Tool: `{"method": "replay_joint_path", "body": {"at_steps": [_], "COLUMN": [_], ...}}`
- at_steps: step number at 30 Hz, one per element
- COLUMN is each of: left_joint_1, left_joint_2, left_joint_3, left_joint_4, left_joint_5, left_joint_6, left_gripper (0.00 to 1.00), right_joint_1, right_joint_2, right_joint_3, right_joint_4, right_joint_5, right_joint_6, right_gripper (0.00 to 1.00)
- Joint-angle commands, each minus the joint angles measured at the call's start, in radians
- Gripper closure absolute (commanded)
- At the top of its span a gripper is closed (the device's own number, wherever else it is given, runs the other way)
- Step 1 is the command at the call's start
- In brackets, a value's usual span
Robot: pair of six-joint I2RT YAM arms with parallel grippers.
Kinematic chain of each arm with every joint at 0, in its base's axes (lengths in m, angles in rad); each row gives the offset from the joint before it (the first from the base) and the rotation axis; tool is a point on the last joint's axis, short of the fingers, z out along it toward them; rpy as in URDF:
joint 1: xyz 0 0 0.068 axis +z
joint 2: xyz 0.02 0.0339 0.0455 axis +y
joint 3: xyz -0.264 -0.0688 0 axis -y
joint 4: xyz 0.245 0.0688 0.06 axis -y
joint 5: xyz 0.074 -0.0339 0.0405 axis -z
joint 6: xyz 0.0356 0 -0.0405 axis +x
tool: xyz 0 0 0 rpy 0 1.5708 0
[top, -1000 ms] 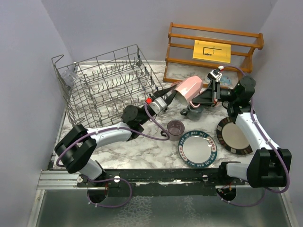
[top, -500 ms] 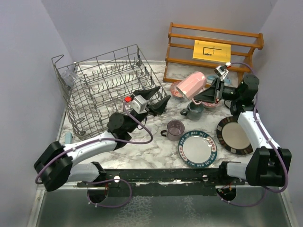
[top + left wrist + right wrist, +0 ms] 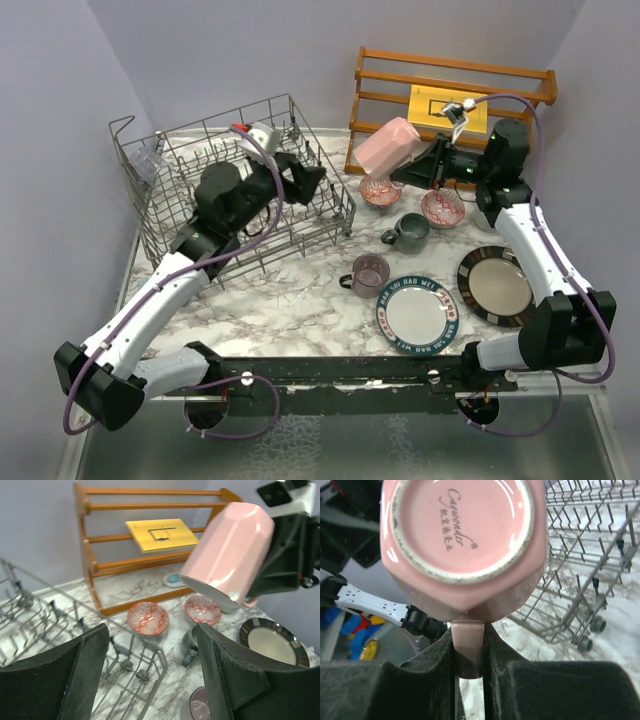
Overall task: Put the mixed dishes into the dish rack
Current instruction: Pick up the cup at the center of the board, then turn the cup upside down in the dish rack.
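My right gripper [image 3: 418, 168] is shut on the handle [image 3: 467, 647] of the pink mug [image 3: 388, 147], and holds it tilted in the air above the two red-patterned bowls [image 3: 381, 190]. The mug's base faces the right wrist camera [image 3: 465, 535]. My left gripper [image 3: 312, 180] is open and empty over the right end of the grey wire dish rack [image 3: 225, 195]. The left wrist view shows the pink mug [image 3: 230, 555] beyond its fingers. A clear glass [image 3: 148, 165] stands in the rack's left corner.
On the table are a grey mug [image 3: 410, 231], a mauve mug [image 3: 370, 273], a blue-rimmed lettered plate [image 3: 416, 314] and a dark-rimmed plate [image 3: 494, 286]. The wooden shelf [image 3: 450, 100] with a yellow card stands at the back right, with a light-blue item [image 3: 173, 579] inside its frame.
My left arm has swung from the table's middle up and left over the rack, its gripper open. My right gripper has moved the pink mug back toward the shelf.
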Motion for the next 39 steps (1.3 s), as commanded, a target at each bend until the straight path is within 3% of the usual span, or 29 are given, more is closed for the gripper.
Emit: {"method": "replay_joint_path", "body": {"at_steps": [1,10,21,29,39], "left_joint_1": [0.141,0.164,0.164,0.164,0.164], "left_joint_2": [-0.019,-0.094,-0.371,-0.463,-0.548], "left_joint_3": [0.097,0.308,0.194,0.136,0.061], "left_joint_4": [-0.201,-0.454,-0.233,-0.260,-0.214], "left_joint_5": [0.190,-0.065,-0.060,-0.100,-0.058], "left_joint_6": [-0.133,-0.009,-0.111,-0.091,-0.059], "left_gripper": [0.27,0.27,0.18,0.18,0.18], "right_joint_1": [0.122,0.373,0.672,0.848,0.932], "right_joint_2": [0.046,0.269,0.627,0.951,1.082], "right_joint_3": [0.161,0.438,0.866,1.264,1.341], "right_joint_4": [-0.132,-0.248,-0.359,-0.463,-0.487], "right_joint_5": [0.164,0.328,0.467,0.556,0.578], "right_joint_6": [-0.292,-0.496,-0.638,-0.755,-0.928], "right_gripper": [0.99,0.99,0.99,0.99,0.99]}}
